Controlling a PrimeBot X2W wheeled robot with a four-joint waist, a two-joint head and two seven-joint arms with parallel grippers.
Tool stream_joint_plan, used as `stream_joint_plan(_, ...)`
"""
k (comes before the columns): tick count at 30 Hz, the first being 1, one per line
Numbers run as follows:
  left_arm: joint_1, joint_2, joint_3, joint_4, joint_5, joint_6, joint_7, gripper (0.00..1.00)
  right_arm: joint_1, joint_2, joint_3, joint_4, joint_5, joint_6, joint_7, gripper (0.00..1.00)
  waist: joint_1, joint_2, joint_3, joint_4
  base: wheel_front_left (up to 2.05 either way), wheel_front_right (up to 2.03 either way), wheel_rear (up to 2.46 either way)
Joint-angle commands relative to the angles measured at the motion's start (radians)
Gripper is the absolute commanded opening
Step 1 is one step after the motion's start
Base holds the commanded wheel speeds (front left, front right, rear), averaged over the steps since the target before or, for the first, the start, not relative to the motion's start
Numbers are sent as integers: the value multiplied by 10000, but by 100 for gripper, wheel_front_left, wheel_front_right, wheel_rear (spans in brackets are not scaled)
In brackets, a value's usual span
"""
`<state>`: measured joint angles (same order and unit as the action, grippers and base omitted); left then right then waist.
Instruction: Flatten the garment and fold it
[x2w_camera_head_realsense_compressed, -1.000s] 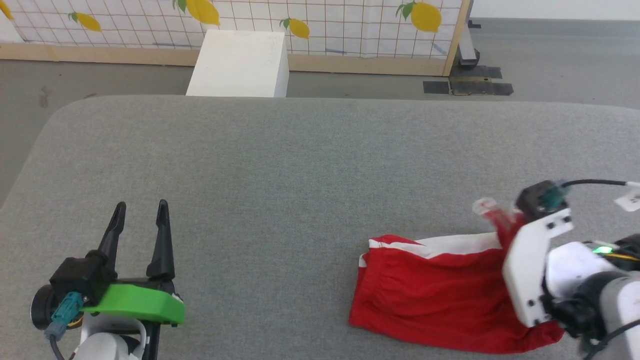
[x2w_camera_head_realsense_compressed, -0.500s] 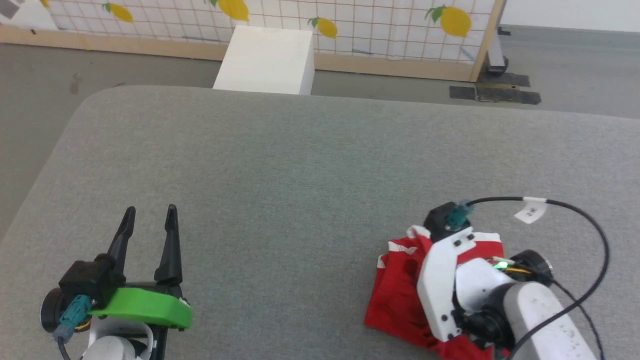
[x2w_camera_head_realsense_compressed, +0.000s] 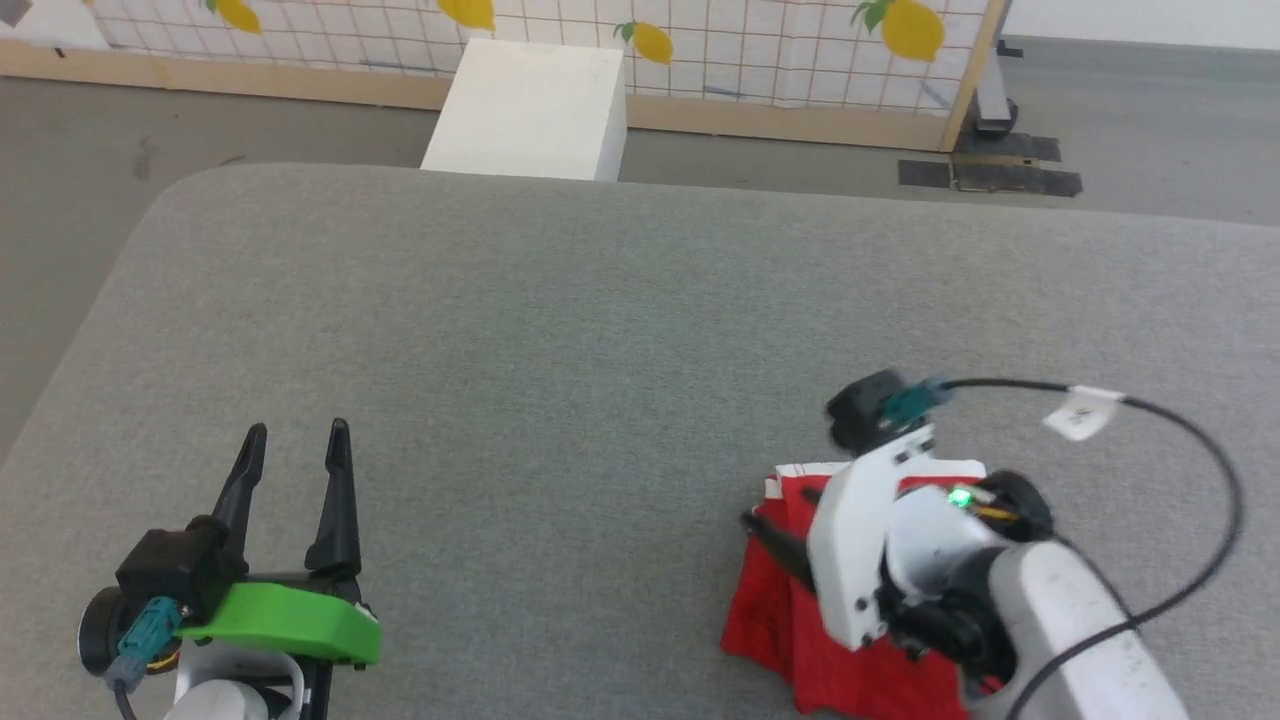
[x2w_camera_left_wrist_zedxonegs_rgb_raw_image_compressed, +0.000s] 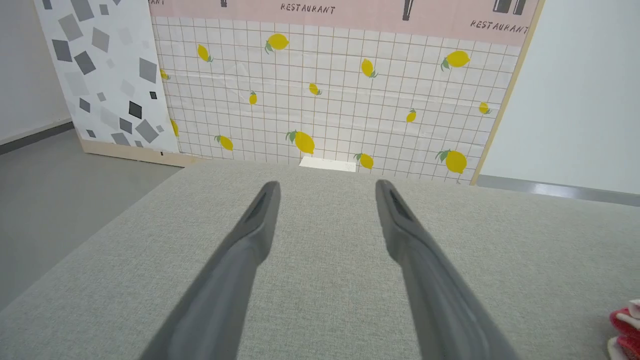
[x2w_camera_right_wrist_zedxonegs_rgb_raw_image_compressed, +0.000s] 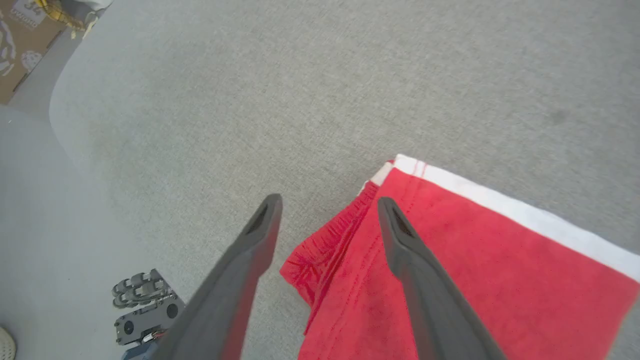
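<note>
Two grippers stand open over the grey padded table (x2w_camera_head_realsense_compressed: 600, 300). The right gripper (x2w_camera_right_wrist_zedxonegs_rgb_raw_image_compressed: 328, 201) points down at the garment (x2w_camera_right_wrist_zedxonegs_rgb_raw_image_compressed: 475, 260) with its fingers spread and nothing caught between them. Its right-hand finger lies across the red cloth and the other lies over bare table just beside the gathered waistband edge. Whether either tip touches cannot be told. The garment lies under and ahead of this gripper as a flat red layer with a white band along the far edge, resting over the ruffled elastic part. The left gripper (x2w_camera_head_realsense_compressed: 296, 432) is well apart from the garment, which sits off to its right. Its parted fingers hold nothing and point along the bare table toward a white box (x2w_camera_head_realsense_compressed: 525, 110) and a lemon-print panel (x2w_camera_left_wrist_zedxonegs_rgb_raw_image_compressed: 325, 100) beyond.
</note>
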<state>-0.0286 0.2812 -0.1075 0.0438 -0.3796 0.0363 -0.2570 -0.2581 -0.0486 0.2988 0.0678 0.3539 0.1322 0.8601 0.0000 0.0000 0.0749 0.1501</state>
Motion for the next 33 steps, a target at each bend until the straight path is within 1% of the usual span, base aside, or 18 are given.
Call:
stream_joint_plan(1,106,-25,10,-57,41,9,-47,100,-135,-19,-291,-263,-65,-15,-160,100,0,0,-30,-149,0,0,0)
stream_joint_plan(3,76,-11,-1,-72,51,-2,-47,100,-9,-19,-945,-678,-390,-15,-274,100,0,0,-51,-252,0,0,0)
stream_joint_plan(6,57,1,-5,-113,71,11,-47,100,354,-142,-2033,-1143,-1347,-15,-225,100,0,0,-51,-395,0,0,0)
stream_joint_plan(7,48,4,-18,-124,75,2,-47,100,534,-276,-2337,-1233,-1712,-15,-164,100,0,0,-41,-422,0,0,0)
stream_joint_plan(10,46,8,-42,-160,92,-4,-47,100,1061,-460,-2803,-1275,-2409,-15,-55,100,0,0,13,-509,0,0,0)
stream_joint_plan(13,19,6,-55,-161,78,-33,-47,100,1551,-414,-2973,-997,-2740,-15,-69,100,0,0,111,-551,0,0,0)
stream_joint_plan(17,-108,-11,-108,-145,80,-97,-47,100,1797,-261,-2862,-302,-2907,-15,-234,100,0,0,262,-500,0,0,0)
stream_joint_plan(23,-292,-12,-157,-68,80,-184,-47,100,1621,-108,-2503,1000,-2949,-15,-555,100,0,0,441,-323,0,0,0)
stream_joint_plan(26,-322,9,-153,-29,75,-205,-47,100,1463,-77,-2400,1464,-2849,-15,-663,100,0,0,487,-284,0,0,0)
stream_joint_plan(27,-325,20,-140,-20,73,-208,-47,100,1394,-71,-2378,1591,-2823,-15,-702,44,0,0,497,-292,0,0,0)
stream_joint_plan(28,-317,32,-115,-21,70,-203,-47,100,1329,-69,-2343,1661,-2793,-15,-739,12,0,0,502,-323,0,0,0)
stream_joint_plan(29,-296,51,-69,-32,69,-180,-47,100,1237,-88,-2238,1718,-2762,-15,-780,0,0,0,511,-409,0,0,0)
stream_joint_plan(32,-180,83,83,-139,56,-111,-47,100,963,-348,-1933,1732,-2661,-15,-756,0,0,0,574,-851,0,0,0)
stream_joint_plan(33,-117,93,162,-213,48,-81,-47,100,827,-495,-1761,1690,-2597,-15,-714,0,0,0,622,-1114,0,0,0)
